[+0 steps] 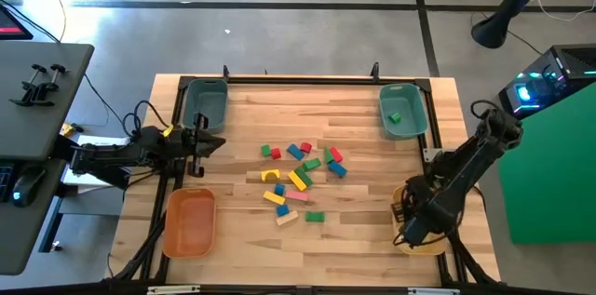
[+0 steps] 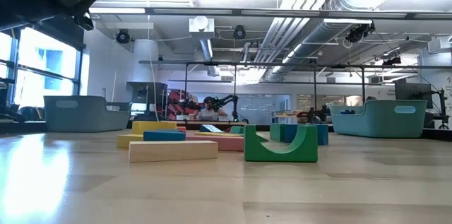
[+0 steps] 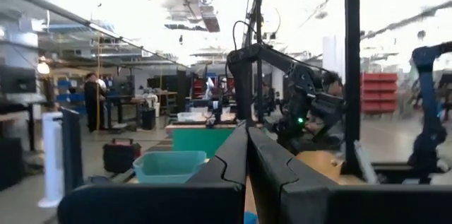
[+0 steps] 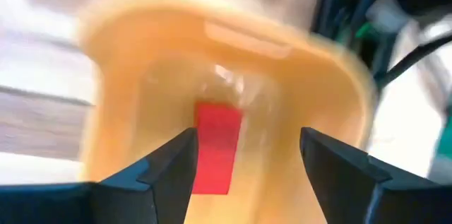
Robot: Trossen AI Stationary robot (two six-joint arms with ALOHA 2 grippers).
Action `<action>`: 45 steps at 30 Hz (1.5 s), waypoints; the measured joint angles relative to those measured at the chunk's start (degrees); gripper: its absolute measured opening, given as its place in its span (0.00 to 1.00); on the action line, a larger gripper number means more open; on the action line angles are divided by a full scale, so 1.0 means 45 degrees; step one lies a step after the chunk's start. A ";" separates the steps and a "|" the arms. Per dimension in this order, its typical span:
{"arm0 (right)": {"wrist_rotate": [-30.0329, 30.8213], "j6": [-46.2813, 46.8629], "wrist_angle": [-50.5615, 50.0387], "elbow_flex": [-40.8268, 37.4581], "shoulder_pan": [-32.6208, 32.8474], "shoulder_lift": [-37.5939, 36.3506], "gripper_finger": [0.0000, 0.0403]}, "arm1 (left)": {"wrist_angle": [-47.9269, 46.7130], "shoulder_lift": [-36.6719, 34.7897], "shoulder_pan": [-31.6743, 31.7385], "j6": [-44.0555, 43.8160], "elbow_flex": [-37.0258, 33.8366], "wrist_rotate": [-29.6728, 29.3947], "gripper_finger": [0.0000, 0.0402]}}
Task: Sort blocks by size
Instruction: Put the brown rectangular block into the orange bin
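Right gripper (image 4: 244,160) spread wide over yellow bin (image 4: 141,40), red block (image 4: 215,146) released — lift straight; left gripper (image 3: 247,174) shut, empty.

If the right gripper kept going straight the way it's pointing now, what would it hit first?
Most likely the red block lying in the yellow bin. The right gripper points down into that bin with its fingers open, and the block sits just off centre between them. Depth is unclear, so it might meet the bin floor beside it instead.
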 joint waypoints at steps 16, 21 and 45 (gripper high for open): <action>1.4107 -1.0020 0.3165 0.2088 -0.1063 -0.0005 0.61 | 0.2015 0.5201 -0.3578 -0.0281 0.0782 -0.3558 0.00; 1.3854 -1.4600 0.7395 0.1042 -0.2423 -0.0005 0.62 | 0.1879 0.8795 -0.5194 0.0195 0.2763 -0.6026 0.00; 0.9519 -2.5630 2.2750 -0.4749 -0.6076 0.0000 0.62 | -0.9482 2.0113 -0.8755 -1.2788 1.1769 -0.6487 0.05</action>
